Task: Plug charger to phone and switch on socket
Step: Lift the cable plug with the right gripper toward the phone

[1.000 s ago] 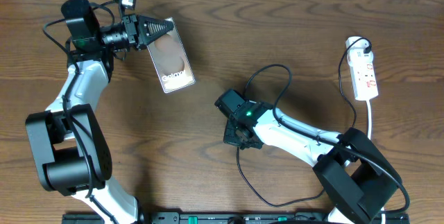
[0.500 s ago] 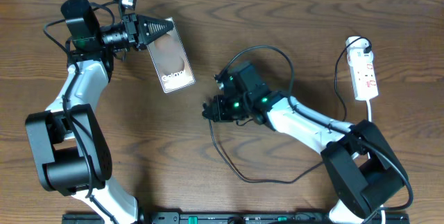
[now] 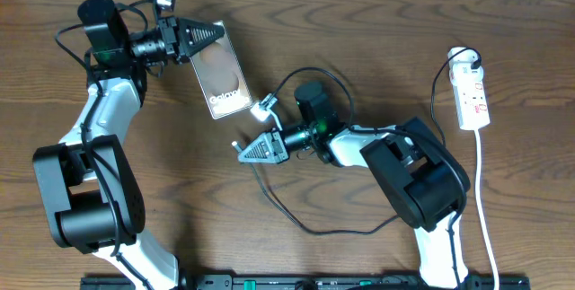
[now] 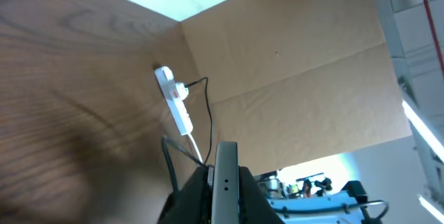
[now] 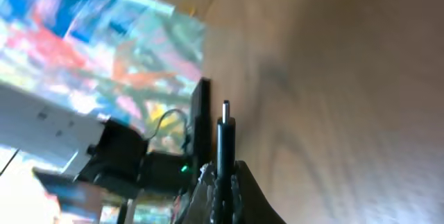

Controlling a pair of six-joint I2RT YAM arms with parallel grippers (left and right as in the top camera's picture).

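Note:
The phone (image 3: 221, 76) faces the overhead camera, brownish oval and white text showing, with my left gripper (image 3: 218, 32) shut on its upper end. Seen from the left wrist, the phone (image 4: 225, 186) is edge-on between the two black fingers (image 4: 195, 195). My right gripper (image 3: 243, 150) points left, just below the phone's lower end, and is shut on the charger. In the right wrist view the charger's connector tip (image 5: 224, 128) sticks out past that gripper (image 5: 223, 174), toward the phone's dark edge (image 5: 201, 116). The charger cable (image 3: 305, 230) loops across the table. The white socket (image 3: 473, 95) lies at far right.
The socket's white cord (image 3: 483, 202) runs down the right side to the front edge. In the left wrist view the socket (image 4: 175, 99) lies near a brown cardboard wall (image 4: 291, 64). The right arm (image 3: 404, 160) stretches across the middle of the wooden table (image 3: 359, 30).
My right arm has swung left and turned its gripper toward the phone's lower end, dragging the charger cable along. The left arm and the phone have stayed put.

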